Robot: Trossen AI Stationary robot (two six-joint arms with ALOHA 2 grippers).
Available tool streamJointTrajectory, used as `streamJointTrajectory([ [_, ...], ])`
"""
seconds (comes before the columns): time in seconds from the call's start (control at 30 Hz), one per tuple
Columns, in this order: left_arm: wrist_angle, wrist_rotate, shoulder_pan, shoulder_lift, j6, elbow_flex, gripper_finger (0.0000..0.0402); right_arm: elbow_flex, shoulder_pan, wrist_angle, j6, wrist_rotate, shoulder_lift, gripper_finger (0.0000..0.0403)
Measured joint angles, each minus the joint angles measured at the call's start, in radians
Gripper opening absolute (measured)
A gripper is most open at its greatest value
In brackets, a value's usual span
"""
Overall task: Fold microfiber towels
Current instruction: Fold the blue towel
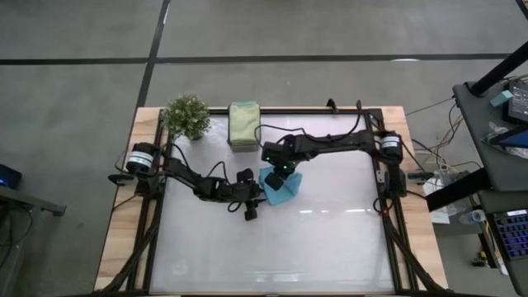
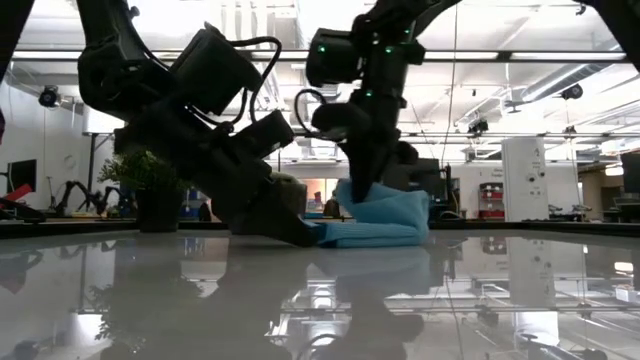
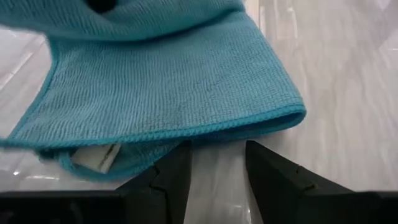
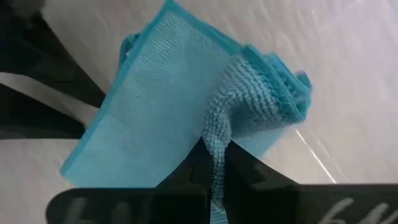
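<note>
While my right pincer [image 4: 214,165] hangs nose-down over the middle of the worktop [image 1: 330,239], it pinches a fold of the light blue towel [image 1: 280,186] tight between its fingertips [image 4: 193,168], jaws closed on the cloth and a ridge of terry bunching up just ahead of them. The rest of that towel drapes away from the pinch in a flat folded panel, lower layers resting on the glossy surface directly under the pincer.

My left pincer [image 3: 214,165] sits low, angled down to the worktop right beside the towel's edge. Its fingers [image 3: 171,171] stand partly apart with bare worktop showing between them, gripping nothing; the hemmed edge of the blue towel lies just in front of the tips, and a small white label [image 3: 96,157] peeks from the under layer off to one side. From table height, the two pincers are close together, my left one touching or almost touching the towel's near corner, I can't tell which, my right one coming straight down onto its top.

Farther beyond my right pincer, toward the back rim, there is a stack of folded sage green towels, with the little potted plant [image 1: 186,116] just beside it.
</note>
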Motion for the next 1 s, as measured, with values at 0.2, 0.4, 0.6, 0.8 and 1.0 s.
streamJointTrajectory([
  [0.2,0.007,0.001,0.002,0.000,0.008,0.000,0.0138,0.041,0.020,0.006,0.013,-0.007,0.030,0.0014],
  [0.4,0.016,0.002,0.003,0.001,0.016,-0.001,0.0138,0.049,0.031,0.069,0.029,-0.002,0.032,0.0047],
  [0.6,0.017,0.002,0.003,0.002,0.029,-0.001,0.0138,0.049,0.035,0.091,0.044,-0.002,0.057,0.0095],
  [0.8,0.017,0.000,0.004,0.002,0.043,-0.002,0.0138,0.057,0.054,0.119,0.057,-0.007,0.069,0.0134],
  [1.0,0.019,0.003,0.005,0.001,0.054,-0.002,0.0138,0.075,0.079,0.174,0.061,-0.013,0.069,0.0166],
])
